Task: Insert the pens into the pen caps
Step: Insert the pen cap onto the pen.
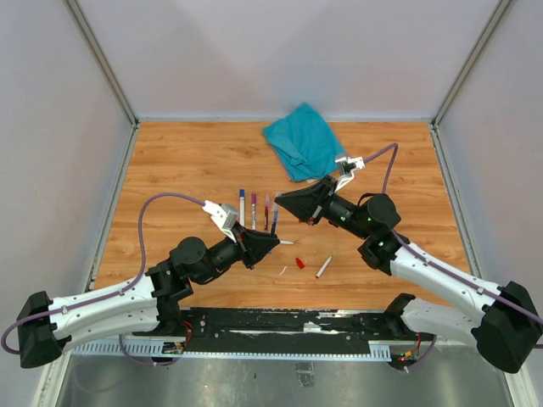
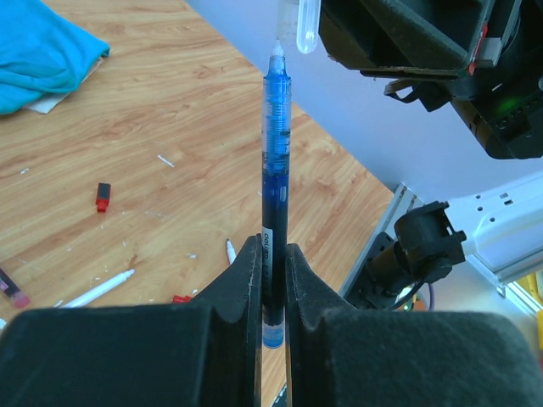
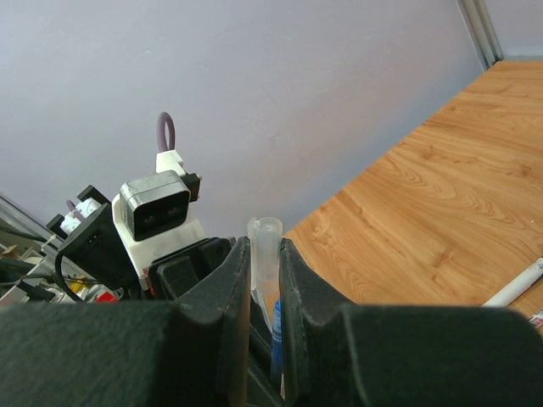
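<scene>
My left hand (image 2: 271, 254) was closed on a blue pen (image 2: 274, 153). Its white tip sat just under the mouth of a clear cap (image 3: 265, 233) pinched in my right hand (image 3: 264, 254), both held above the desk (image 1: 187, 161). Other pens (image 1: 254, 209) lay on the wood near a red cap (image 1: 299, 264).

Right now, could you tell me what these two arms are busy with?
The left claw is shut on a blue pen, holding it tip outward. The right claw is shut on a clear cap and faces the other arm. The pen's tip sits close beside the cap but is not yet inside it. More pens and a red cap lie loose on the table, with a teal cloth farther back.
</scene>
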Available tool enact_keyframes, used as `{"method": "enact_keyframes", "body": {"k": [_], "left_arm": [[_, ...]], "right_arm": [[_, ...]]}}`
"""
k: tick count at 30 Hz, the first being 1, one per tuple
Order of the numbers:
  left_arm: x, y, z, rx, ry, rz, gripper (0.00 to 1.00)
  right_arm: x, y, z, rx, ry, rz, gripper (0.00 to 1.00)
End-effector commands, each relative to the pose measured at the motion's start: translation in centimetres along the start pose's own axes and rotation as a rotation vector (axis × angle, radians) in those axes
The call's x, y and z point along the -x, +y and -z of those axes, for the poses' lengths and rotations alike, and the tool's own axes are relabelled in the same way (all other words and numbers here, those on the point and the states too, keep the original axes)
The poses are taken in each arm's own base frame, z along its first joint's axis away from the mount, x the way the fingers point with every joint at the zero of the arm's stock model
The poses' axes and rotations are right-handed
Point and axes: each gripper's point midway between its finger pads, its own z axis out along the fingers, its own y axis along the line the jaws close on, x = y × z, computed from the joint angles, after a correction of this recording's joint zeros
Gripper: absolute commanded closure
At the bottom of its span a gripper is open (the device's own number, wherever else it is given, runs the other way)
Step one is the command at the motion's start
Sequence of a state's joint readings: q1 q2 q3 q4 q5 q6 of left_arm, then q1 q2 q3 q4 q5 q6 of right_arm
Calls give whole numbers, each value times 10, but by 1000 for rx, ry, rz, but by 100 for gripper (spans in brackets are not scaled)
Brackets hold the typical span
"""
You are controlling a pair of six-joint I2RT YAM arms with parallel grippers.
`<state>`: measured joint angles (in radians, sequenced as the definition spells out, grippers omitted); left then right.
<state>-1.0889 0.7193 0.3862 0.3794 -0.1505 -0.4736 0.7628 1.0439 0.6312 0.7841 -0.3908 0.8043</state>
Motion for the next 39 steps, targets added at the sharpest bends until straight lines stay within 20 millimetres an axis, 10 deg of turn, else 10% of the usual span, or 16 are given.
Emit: {"method": "enact_keyframes", "body": {"k": [1, 39], "left_arm": [[5, -6, -1, -23, -20, -11, 99], [4, -4, 1, -14, -20, -9, 100]], "right_arm": [[19, 15, 0, 20, -69, 39, 99], [-18, 1, 4, -29, 97, 3, 99]]}}
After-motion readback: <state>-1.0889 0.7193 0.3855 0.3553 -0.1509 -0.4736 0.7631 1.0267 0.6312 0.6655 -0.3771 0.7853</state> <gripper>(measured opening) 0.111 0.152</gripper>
